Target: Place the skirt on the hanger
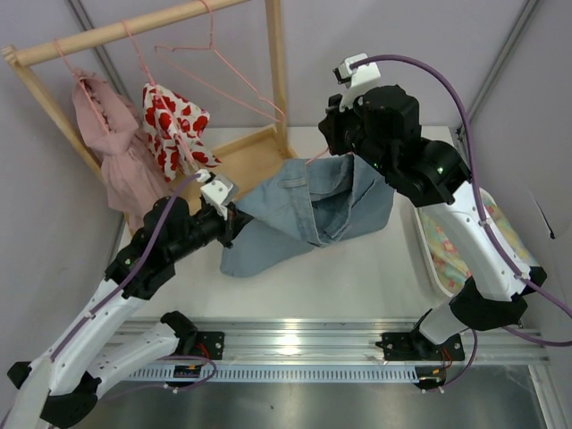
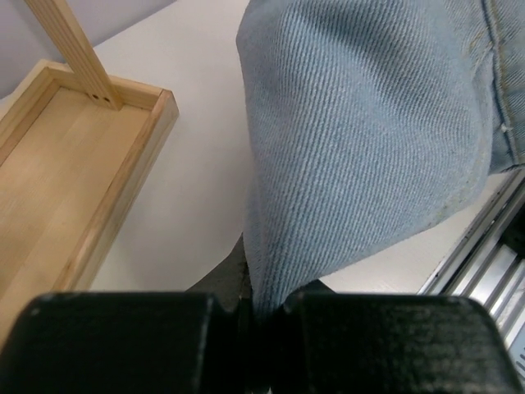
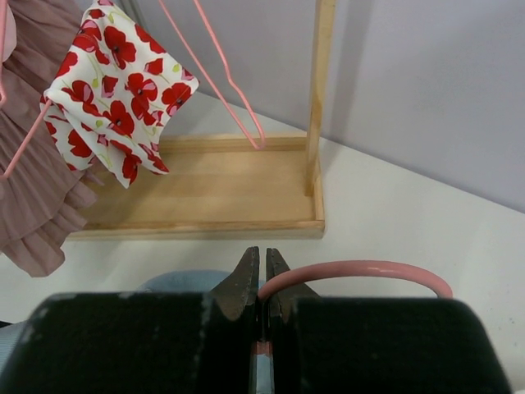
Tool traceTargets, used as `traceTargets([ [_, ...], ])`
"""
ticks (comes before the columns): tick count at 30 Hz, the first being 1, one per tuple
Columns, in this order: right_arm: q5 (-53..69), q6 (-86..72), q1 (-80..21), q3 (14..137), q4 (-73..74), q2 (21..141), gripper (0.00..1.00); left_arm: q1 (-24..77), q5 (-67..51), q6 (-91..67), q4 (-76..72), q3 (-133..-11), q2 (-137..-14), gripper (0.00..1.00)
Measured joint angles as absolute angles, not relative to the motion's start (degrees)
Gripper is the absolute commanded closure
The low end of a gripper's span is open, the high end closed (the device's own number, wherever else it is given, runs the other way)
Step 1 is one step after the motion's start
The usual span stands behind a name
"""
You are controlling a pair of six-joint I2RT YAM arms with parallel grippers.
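Note:
The light blue denim skirt hangs and drapes between my two grippers above the white table. My left gripper is shut on the skirt's left edge; in the left wrist view the fabric rises out of the closed gripper. My right gripper is raised at the skirt's upper right and is shut on a thin pink hanger; in the right wrist view its curved wire comes out of the closed gripper. Most of this hanger is hidden by the skirt and the arm. A little denim shows below the right gripper.
The wooden rack stands at the back left with its tray base. On it hang a pale pink ruffled dress, a white garment with red flowers and an empty pink hanger. A white basket with patterned cloth sits at the right.

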State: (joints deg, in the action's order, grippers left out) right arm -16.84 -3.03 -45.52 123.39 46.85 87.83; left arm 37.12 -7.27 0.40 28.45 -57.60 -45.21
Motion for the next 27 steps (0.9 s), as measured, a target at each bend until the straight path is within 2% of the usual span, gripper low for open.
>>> traceTargets([
  [7, -14.3, -4.9, -45.5, 120.1, 43.9, 87.5, 1.0, 36.5, -8.4, -0.2, 27.9, -56.1, -37.6, 0.98],
  [10, -17.7, -4.3, -43.0, 118.2, 42.0, 86.0, 1.0, 35.1, -7.7, -0.1, 31.9, -55.3, -34.1, 0.97],
  [13, -19.5, -4.8, -41.5, 117.8, 39.6, 83.2, 1.0, 35.0, -7.8, 0.0, 34.2, -55.2, -32.9, 0.82],
  [19, -24.6, -0.1, -39.9, 115.1, 37.0, 76.7, 1.0, 34.6, -6.7, 0.0, 37.5, -55.2, -33.2, 0.79],
  [21, -25.9, 1.3, -39.2, 114.6, 37.0, 75.6, 1.0, 34.6, -6.6, 0.1, 37.7, -55.0, -33.6, 0.66],
  [23, -25.9, 1.9, -39.1, 114.5, 37.0, 75.5, 1.0, 34.6, -6.6, -0.1, 37.7, -55.0, -34.2, 0.46],
  [26, -24.4, 1.1, -39.3, 114.4, 37.0, 76.0, 1.0, 34.5, -6.9, 0.0, 38.0, -56.0, -35.5, 0.3],
  [27, -23.9, 0.6, -39.3, 114.1, 36.9, 76.3, 1.0, 34.5, -7.2, -0.1, 38.3, -57.5, -36.3, 0.29],
])
